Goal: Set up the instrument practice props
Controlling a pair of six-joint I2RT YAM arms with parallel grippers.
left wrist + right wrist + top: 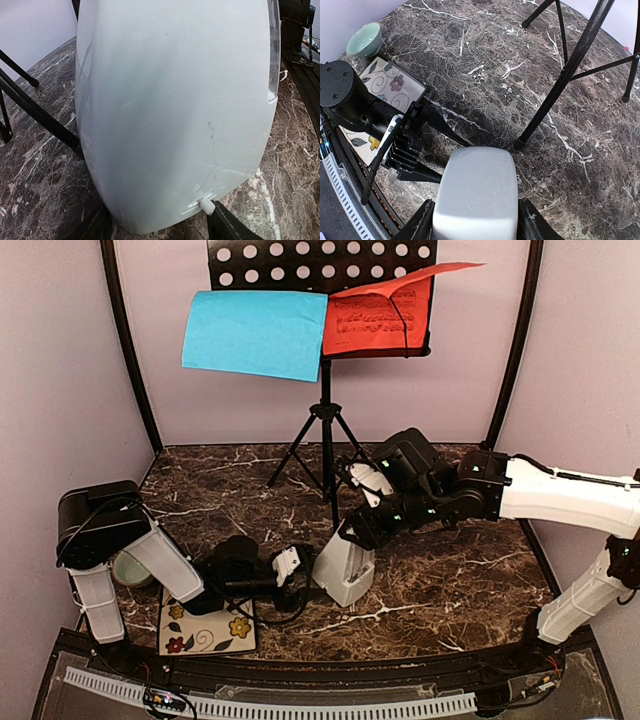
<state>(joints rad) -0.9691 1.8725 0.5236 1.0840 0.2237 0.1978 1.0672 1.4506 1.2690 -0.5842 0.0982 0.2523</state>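
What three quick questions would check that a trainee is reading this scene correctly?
1. True or false: the red sheet lies flat on the table.
2. The right gripper is closed on: A) green bowl, B) white metronome, C) flowered tile?
3. What colour is the sheet overhanging the left edge of the music stand in the top view?
Key: 1 false, it rests on the music stand; 2 B; 3 blue, the blue sheet.
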